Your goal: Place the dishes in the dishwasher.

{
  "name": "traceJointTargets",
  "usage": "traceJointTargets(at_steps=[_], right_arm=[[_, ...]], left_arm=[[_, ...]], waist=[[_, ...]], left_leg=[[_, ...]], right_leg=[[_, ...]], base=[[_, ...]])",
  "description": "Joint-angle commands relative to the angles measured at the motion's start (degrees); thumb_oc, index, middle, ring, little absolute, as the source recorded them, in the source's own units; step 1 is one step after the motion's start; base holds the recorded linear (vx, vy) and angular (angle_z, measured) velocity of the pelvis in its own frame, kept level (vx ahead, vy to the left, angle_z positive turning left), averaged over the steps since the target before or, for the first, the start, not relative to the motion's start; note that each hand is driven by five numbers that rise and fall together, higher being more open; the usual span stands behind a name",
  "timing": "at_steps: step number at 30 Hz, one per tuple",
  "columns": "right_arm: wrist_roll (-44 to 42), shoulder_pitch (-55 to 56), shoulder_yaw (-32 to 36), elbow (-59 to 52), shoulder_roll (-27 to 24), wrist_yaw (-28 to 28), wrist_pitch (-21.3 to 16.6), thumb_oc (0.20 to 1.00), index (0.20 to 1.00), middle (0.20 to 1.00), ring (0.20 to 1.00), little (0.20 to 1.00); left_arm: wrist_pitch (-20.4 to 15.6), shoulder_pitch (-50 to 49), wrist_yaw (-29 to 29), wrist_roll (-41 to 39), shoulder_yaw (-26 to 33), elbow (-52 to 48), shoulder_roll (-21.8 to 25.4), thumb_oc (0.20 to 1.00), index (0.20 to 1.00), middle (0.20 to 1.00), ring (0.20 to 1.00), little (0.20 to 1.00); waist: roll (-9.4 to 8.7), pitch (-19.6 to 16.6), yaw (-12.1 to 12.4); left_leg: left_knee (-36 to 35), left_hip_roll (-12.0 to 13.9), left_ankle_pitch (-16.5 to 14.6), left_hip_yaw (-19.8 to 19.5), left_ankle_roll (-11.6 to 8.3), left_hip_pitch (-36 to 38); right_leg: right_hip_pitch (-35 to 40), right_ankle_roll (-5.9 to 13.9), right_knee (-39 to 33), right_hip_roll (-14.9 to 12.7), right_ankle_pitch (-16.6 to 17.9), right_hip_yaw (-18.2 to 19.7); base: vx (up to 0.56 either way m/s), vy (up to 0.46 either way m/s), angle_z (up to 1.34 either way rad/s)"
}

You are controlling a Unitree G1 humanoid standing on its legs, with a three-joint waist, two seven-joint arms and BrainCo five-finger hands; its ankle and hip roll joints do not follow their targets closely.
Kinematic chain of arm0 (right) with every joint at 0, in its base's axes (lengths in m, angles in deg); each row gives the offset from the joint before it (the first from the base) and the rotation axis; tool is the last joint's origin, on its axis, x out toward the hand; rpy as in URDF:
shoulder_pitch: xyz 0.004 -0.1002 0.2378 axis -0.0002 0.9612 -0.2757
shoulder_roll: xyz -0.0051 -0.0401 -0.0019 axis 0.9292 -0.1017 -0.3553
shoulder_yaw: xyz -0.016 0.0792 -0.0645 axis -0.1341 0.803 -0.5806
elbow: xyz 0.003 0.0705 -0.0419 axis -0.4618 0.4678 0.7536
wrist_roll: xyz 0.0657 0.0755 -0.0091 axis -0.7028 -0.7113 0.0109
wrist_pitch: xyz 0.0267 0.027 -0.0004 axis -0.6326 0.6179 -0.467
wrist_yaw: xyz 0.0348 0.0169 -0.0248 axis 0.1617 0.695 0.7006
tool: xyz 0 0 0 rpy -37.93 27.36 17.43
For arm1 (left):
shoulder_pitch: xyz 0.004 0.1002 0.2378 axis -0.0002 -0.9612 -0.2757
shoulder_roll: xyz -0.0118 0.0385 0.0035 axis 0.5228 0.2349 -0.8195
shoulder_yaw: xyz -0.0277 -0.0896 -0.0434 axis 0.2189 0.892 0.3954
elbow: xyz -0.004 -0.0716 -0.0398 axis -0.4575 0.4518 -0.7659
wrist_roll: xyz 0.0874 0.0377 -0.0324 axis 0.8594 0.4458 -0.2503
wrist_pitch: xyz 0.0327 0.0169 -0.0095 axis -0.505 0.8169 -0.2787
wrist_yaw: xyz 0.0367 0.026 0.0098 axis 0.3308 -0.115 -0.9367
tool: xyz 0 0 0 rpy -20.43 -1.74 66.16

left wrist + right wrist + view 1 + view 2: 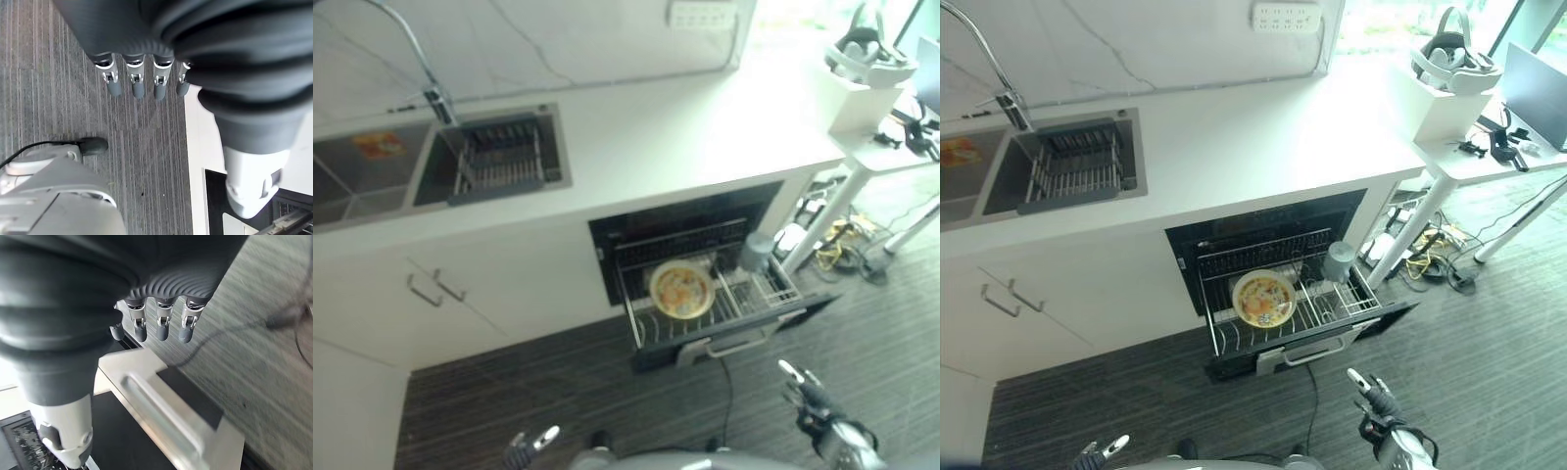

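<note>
The dishwasher [1273, 284] sits under the white counter [1263, 147], its wire rack [1283, 318] pulled out over the dark striped floor [1489, 343]. A round plate with a yellow and orange pattern [1263, 299] leans among the tines near the middle of the rack. Toward the rack's right back corner a grey cup [1338, 260] stands upside down, apart from the plate. At the front of the pulled-out drawer a silver handle [1312, 351] runs along its edge.

Both robot hands hang low, well clear of the rack. The right hand [1373, 397] hovers over the floor just in front of the drawer's right end, fingers [161, 328] straight and relaxed, holding nothing; its wrist view looks down past them onto the silver handle and dark front of the drawer. The left hand [1102, 452] shows at the bottom edge, off to the left of the dishwasher, and its own fingers [137, 83] also point straight out over bare floor, empty.

On the counter's left a sink [1067, 162] holds a wire drying basket [1072, 166], with a curved tap [989, 69] above it. To the right stands a white side table [1489, 147] carrying a white box [1445, 103] with a headset [1454, 54] on top.
</note>
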Motion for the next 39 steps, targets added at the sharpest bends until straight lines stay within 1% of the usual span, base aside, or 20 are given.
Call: traceJointTargets(at_steps=[1,5,6,8,13,16,17,18,21,22,23,24,25,26,28,31,35,36,37,39], right_arm=[[-7.14,-3.26,1.75,-3.89,-1.41,-1.51,-3.91,1.0,1.0,1.0,1.0,1.0],[-8.65,-5.46,1.12,0.77,-1.32,-0.76,-4.88,1.0,1.0,1.0,1.0,1.0],[-7.93,-7.1,0.79,4.39,-2.13,-0.55,-5.71,1.0,1.0,1.0,1.0,1.0],[-8.16,-7.82,0.76,5.51,-2.54,-0.55,-5.55,1.0,1.0,1.0,1.0,1.0],[-8.97,-12.66,0.78,12.45,-4.51,1.02,-4.56,1.0,1.0,1.0,1.0,1.0],[-7.31,-14.85,0.94,15.05,-5.87,0.9,-4.53,1.0,1.0,1.0,1.0,1.0],[-6.14,-17.06,1.19,16.29,-7.51,0.72,-4.18,1.0,1.0,1.0,1.0,1.0],[-5.45,-18.77,1.49,15.95,-9.21,0.4,-4.23,1.0,1.0,1.0,1.0,1.0],[-4.58,-22.82,2.24,15.53,-13.49,0.07,-4.06,1.0,1.0,1.0,1.0,1.0],[-3.87,-24.32,2.45,15.01,-15.62,0.41,-3.59,1.0,1.0,1.0,1.0,1.0],[-2.23,-25.65,2.52,14.35,-17.56,0.88,-2.98,1.0,1.0,1.0,1.0,1.0],[-1.43,-26.45,2.55,14.02,-18.78,1.22,-2.54,1.0,1.0,1.0,1.0,1.0],[0.32,-28.21,2.67,13.92,-21.05,2.03,-1.75,1.0,1.0,1.0,1.0,1.0],[1.01,-28.75,2.66,14.0,-21.71,2.42,-1.72,1.0,1.0,1.0,1.0,1.0],[4.06,-31.95,2.56,14.02,-25.67,4.09,-1.35,1.0,1.0,1.0,1.0,1.0],[6.76,-36.22,1.56,13.49,-29.13,4.07,-1.47,1.0,1.0,1.0,1.0,1.0],[12.81,-43.41,-1.58,13.63,-34.35,4.14,-2.37,1.0,1.0,1.0,1.0,1.0],[12.95,-44.0,-1.88,13.58,-34.84,4.08,-2.25,1.0,1.0,1.0,1.0,1.0],[14.29,-47.74,-3.74,13.1,-37.5,2.18,-4.2,1.0,1.0,1.0,1.0,1.0],[16.72,-52.66,-5.52,13.15,-41.37,0.2,-4.73,1.0,1.0,1.0,1.0,1.0]], left_arm=[[-2.18,2.31,-1.31,-1.83,-0.15,2.41,1.77,1.0,1.0,1.0,1.0,1.0],[-2.81,1.92,-1.65,-1.82,-2.18,4.1,0.97,1.0,1.0,1.0,1.0,1.0],[-2.92,2.27,-1.78,-1.78,-3.03,5.25,0.88,1.0,1.0,1.0,1.0,1.0],[-2.82,2.45,-1.89,-2.05,-3.36,5.43,0.85,1.0,1.0,1.0,1.0,1.0],[-2.99,2.79,-2.12,-1.39,-4.83,6.2,0.92,1.0,1.0,1.0,1.0,1.0],[-3.45,2.9,-1.96,-0.52,-5.26,6.75,1.13,1.0,1.0,1.0,1.0,1.0],[-3.19,2.91,-1.88,-0.65,-5.48,5.95,1.54,1.0,1.0,1.0,1.0,1.0],[-1.89,2.82,-1.44,-0.64,-5.47,4.32,1.91,1.0,1.0,1.0,1.0,1.0],[-0.43,2.58,-0.17,-0.03,-7.12,2.71,1.81,1.0,1.0,1.0,1.0,1.0],[-0.16,2.22,0.46,-0.1,-7.72,2.21,1.62,1.0,1.0,1.0,1.0,1.0],[0.01,1.81,0.91,-0.55,-8.27,1.94,1.32,1.0,1.0,1.0,1.0,1.0],[0.09,1.43,1.17,-0.69,-8.49,1.61,1.06,1.0,1.0,1.0,1.0,1.0],[-0.15,0.86,1.68,-1.13,-8.87,1.74,0.58,1.0,1.0,1.0,1.0,1.0],[-0.28,0.71,1.86,-1.19,-8.92,1.88,0.4,1.0,1.0,1.0,1.0,1.0],[-0.59,-0.03,2.93,-1.57,-8.83,2.17,-0.15,1.0,1.0,1.0,1.0,1.0],[-1.09,-0.73,3.96,-1.71,-8.01,2.76,-0.28,1.0,1.0,1.0,1.0,1.0],[-1.49,-1.54,5.88,-1.71,-6.82,2.99,0.61,1.0,1.0,1.0,1.0,1.0],[-1.51,-1.61,6.05,-1.7,-6.71,2.89,0.75,1.0,1.0,1.0,1.0,1.0],[-1.28,-1.94,6.78,-1.07,-6.55,1.97,1.51,1.0,1.0,1.0,1.0,1.0],[-0.84,-2.46,7.81,0.73,-6.6,0.06,2.91,1.0,1.0,1.0,1.0,1.0]], waist=[[0.43,2.03,2.14],[1.16,1.55,3.23],[1.56,1.45,3.92],[1.75,1.42,4.23],[2.76,0.9,6.22],[3.53,0.27,7.49],[4.25,-0.22,8.51],[5.26,-0.17,9.06],[8.02,0.05,9.96],[9.34,0.25,10.19],[10.73,0.45,10.35],[11.6,0.52,10.45],[13.15,0.61,10.6],[13.66,0.66,10.67],[16.22,1.02,11.07],[18.15,2.03,11.85],[19.82,3.42,13.39],[19.87,3.52,13.52],[20.26,4.07,14.43],[20.54,4.29,15.76]], left_leg=[[0.78,2.7,-4.87,0.16,-1.83,2.14],[0.57,2.42,-4.86,-0.61,-1.96,2.2],[0.55,2.24,-4.76,-1.16,-1.97,2.07],[0.5,2.19,-4.68,-1.38,-1.98,2.02],[0.31,1.64,-4.5,-2.53,-2.04,1.92],[0.26,1.21,-4.44,-3.27,-2.21,1.86],[0.26,0.81,-4.33,-3.91,-2.41,1.73],[0.26,0.44,-4.03,-4.3,-2.46,1.36],[0.26,-0.87,-3.49,-5.03,-2.37,0.27],[0.26,-1.46,-3.11,-5.3,-2.44,-0.38],[0.26,-2.11,-2.81,-5.52,-2.51,-1.04],[0.26,-2.52,-2.6,-5.67,-2.52,-1.44],[0.26,-3.2,-2.23,-5.9,-2.6,-2.17],[0.26,-3.43,-2.1,-6.0,-2.62,-2.41],[0.26,-4.63,-1.5,-6.04,-2.72,-3.79],[0.26,-5.76,-1.23,-6.02,-2.93,-4.87],[0.26,-7.25,-0.65,-6.42,-2.9,-6.52],[0.26,-7.36,-0.62,-6.48,-2.89,-6.65],[0.26,-7.97,-0.32,-7.03,-2.87,-7.4],[0.26,-8.84,0.05,-8.16,-2.71,-8.26]], right_leg=[[-2.33,0.73,3.29,-0.63,-2.18,-1.67],[-1.8,0.46,3.07,-0.73,-2.43,-2.52],[-1.74,0.36,3.17,-0.88,-2.46,-2.98],[-1.69,0.32,3.18,-0.94,-2.44,-3.23],[-1.05,0.28,2.94,-1.26,-2.35,-4.51],[-0.4,0.42,2.58,-1.86,-2.19,-5.7],[-0.03,0.65,2.54,-2.5,-2.05,-6.76],[-0.09,0.85,2.85,-3.24,-2.0,-7.37],[-0.57,1.37,3.34,-5.04,-1.75,-8.39],[-1.05,1.63,3.75,-5.94,-1.63,-8.72],[-1.55,1.87,4.05,-6.8,-1.56,-8.9],[-1.9,2.04,4.28,-7.37,-1.51,-8.97],[-2.46,2.26,4.56,-8.33,-1.5,-9.08],[-2.65,2.34,4.64,-8.64,-1.47,-9.09],[-3.41,2.8,4.73,-10.34,-1.17,-9.41],[-3.97,3.2,5.34,-12.64,-0.79,-9.96],[-4.53,3.56,6.69,-15.47,-0.14,-10.73],[-4.55,3.57,6.79,-15.63,-0.12,-10.79],[-4.59,3.6,7.39,-16.43,-0.04,-11.24],[-4.52,3.77,8.07,-17.28,0.24,-12.01]], base=[[0.03,0.007,0.07],[0.03,0.01,0.06],[0.01,0.0,0.08],[0.01,-0.003,0.09],[0.03,-0.004,0.16],[0.04,0.027,0.26],[0.08,0.088,0.29],[0.08,0.138,0.21],[0.03,0.184,0.35],[0.05,0.286,0.28],[0.05,0.293,0.13],[0.06,0.342,0.1],[0.04,0.274,0.09],[0.04,0.304,0.08],[0.04,0.31,0.17],[0.07,0.262,0.24],[0.07,0.178,0.23],[0.06,0.136,0.2],[0.06,0.08,0.22],[0.07,0.07,0.26]])
